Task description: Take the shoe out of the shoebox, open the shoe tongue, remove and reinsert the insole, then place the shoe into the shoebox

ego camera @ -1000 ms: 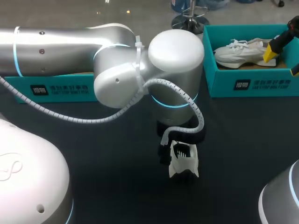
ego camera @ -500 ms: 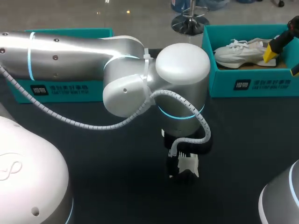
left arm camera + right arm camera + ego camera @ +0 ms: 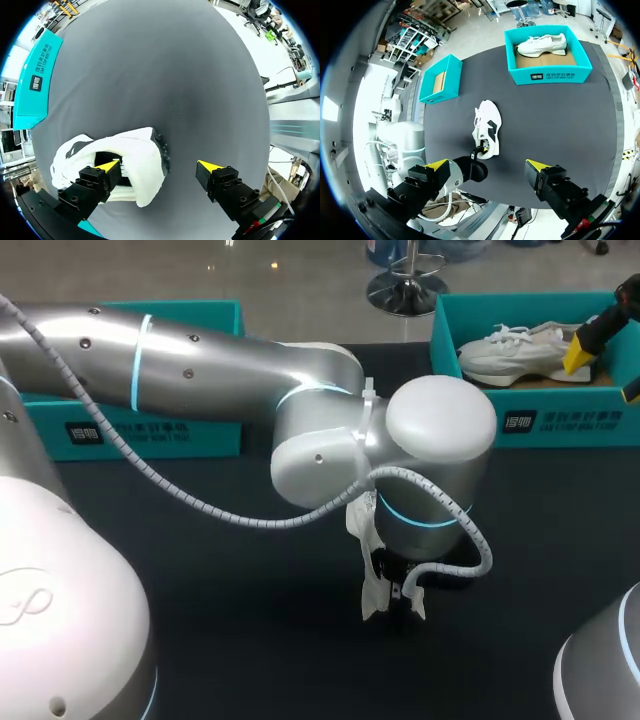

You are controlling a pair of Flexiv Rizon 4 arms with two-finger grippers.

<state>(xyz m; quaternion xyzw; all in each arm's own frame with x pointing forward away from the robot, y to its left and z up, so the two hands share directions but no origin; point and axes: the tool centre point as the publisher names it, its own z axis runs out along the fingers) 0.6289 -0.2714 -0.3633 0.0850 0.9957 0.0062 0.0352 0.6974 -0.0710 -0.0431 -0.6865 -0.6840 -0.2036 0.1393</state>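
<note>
- Shoe (image 3: 137, 150) is out of the box, on the table (image 3: 250, 640) near its middle, well apart from both teal boxes.
- Left gripper (image 3: 160, 166) is spread wide and grips nothing. One finger sits at the shoe's opening and the other hangs over bare table beside the sole. I cannot tell whether the first finger touches.
- Right gripper (image 3: 487, 164) is wide apart too, holding nothing, up high over the table on the near side of the right shoebox (image 3: 560, 412).
- Risk: closing from this pose may pinch only the collar or side wall. The upper looks soft, so I'd expect it to fold and slip free.
- Risk: nothing braces the shoe. A sideways push from the inner finger could skid or roll it across the smooth table, and the tongue would end up facing the wrong way.
- Risk: the finger at the opening may snag a lace, or drag the insole out crooked or only partway.
- Risk: my left arm (image 3: 200, 370) hides most of the shoe in the head view, so I steer on the two wrist views.
- Risk: the right shoebox already holds a second shoe (image 3: 510, 352). Returning there would crowd it, and the left shoebox (image 3: 150, 430) at the far left edge looks the safer target.
</note>
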